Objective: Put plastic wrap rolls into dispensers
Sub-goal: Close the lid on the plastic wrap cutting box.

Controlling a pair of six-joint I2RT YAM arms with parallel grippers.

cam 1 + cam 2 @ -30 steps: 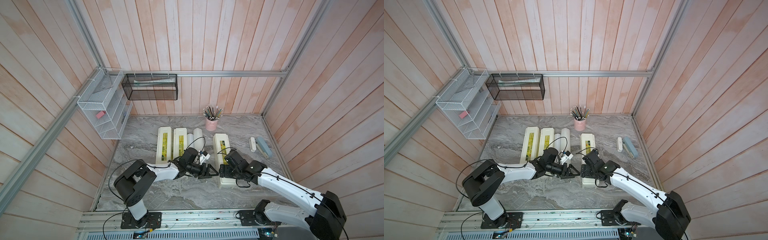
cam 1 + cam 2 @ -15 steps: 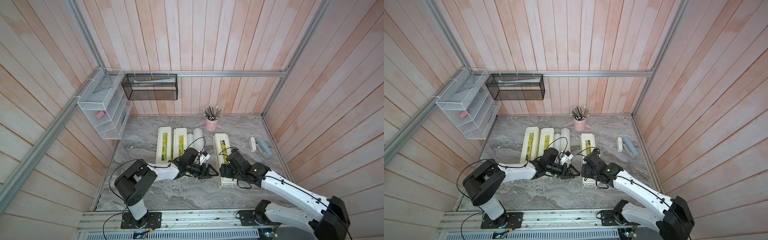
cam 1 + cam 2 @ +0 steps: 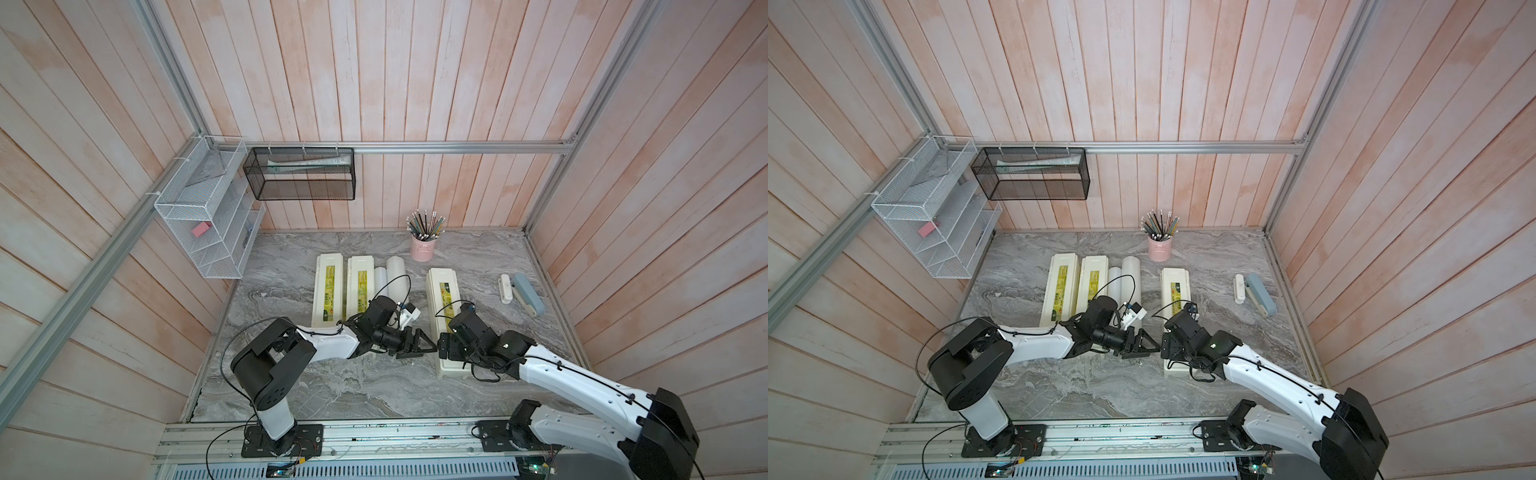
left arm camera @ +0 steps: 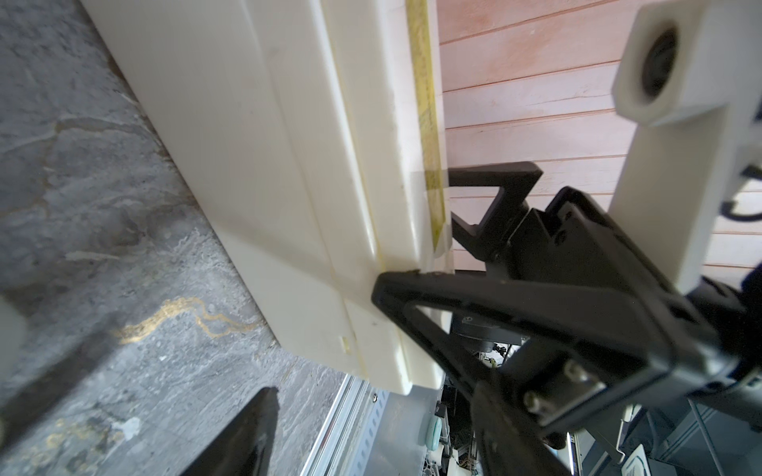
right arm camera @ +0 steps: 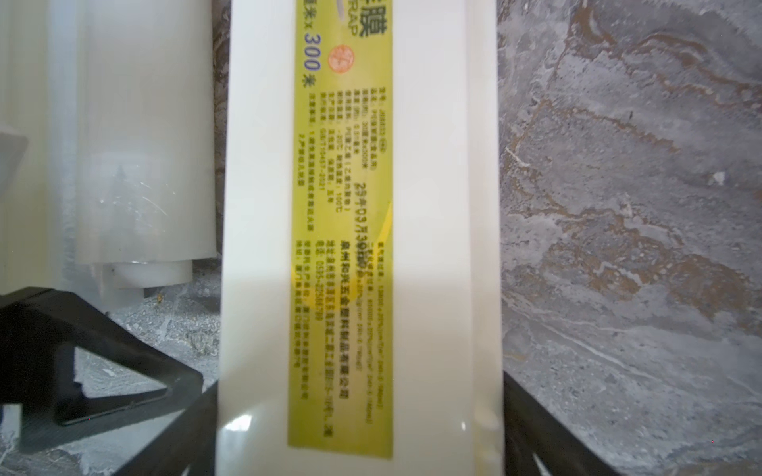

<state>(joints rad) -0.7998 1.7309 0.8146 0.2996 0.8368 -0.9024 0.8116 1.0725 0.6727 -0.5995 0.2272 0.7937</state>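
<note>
Right pincer point(image 3: 449, 345) sits over the near end of right dispenser point(image 3: 442, 291), jaws spread wide across its width; in the right wrist view its fingers point(image 5: 536, 437) show to either side of the box, but it is open, not clamped on it. The box lies flat on the desk point(image 3: 291, 374), lid down, yellow-green label point(image 5: 342, 247) facing up.

Left pincer point(image 3: 419, 344) is low over the desk just beside that box, on the side facing the rolls, tips aimed at it; jaws apart, nothing between them. One of its fingers point(image 5: 41, 325) shows in the right wrist view close to the box edge; can't tell if it touches.

Left wrist view: right dispenser point(image 4: 268, 185) seen from the side, close up; a right pincer fingertip sits at the lid edge.

Left dispenser point(image 3: 328, 291) and middle dispenser point(image 3: 360, 291) lie side by side, lids shut, parallel to the right one.

Two rolls in view, both on the desk outside the boxes. Thin roll point(image 3: 379, 282) lies against the middle dispenser; thick roll point(image 3: 397, 274) is just beside it, clear of the right dispenser.

Pink pencil cup point(image 3: 423, 249) at the back; grey-blue stapler-like object point(image 3: 528, 295) and small white piece point(image 3: 505, 289) off towards the right wall.
</note>
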